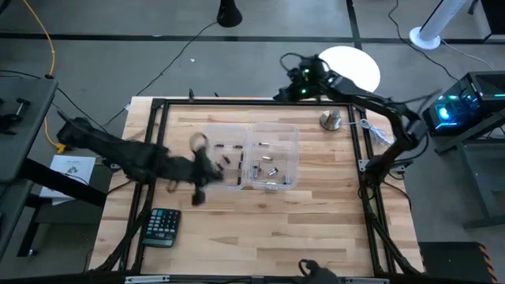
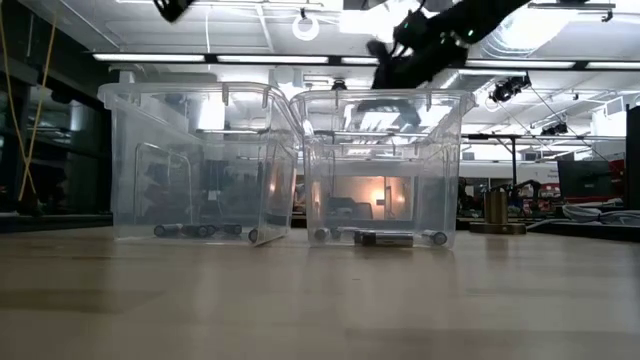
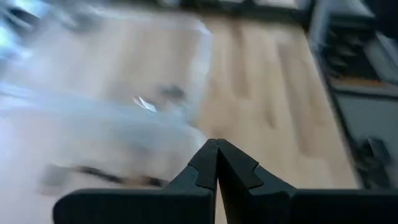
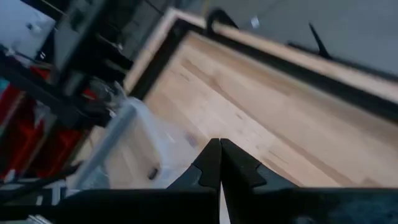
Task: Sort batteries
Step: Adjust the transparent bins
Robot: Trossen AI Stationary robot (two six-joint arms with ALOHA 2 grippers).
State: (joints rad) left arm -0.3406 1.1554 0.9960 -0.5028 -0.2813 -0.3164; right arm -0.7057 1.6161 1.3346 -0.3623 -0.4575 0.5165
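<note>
Two clear plastic bins stand side by side mid-table, the left bin (image 1: 223, 154) and the right bin (image 1: 274, 155). Small dark and silvery batteries lie on the floor of the left bin (image 2: 200, 230) and of the right bin (image 2: 385, 238). My left gripper (image 3: 217, 146) is shut and empty, above the left bin's near left corner (image 1: 211, 175); this view is blurred. My right gripper (image 4: 219, 146) is shut and empty, raised over the table's far edge (image 1: 282, 95), behind the right bin. It shows high above the bins in the low view (image 2: 385, 55).
A black calculator (image 1: 162, 225) lies near the front left corner. A round silver metal knob (image 1: 330, 120) stands at the far right. A black frame (image 1: 158, 106) borders the wooden table. Bare wood lies in front of the bins.
</note>
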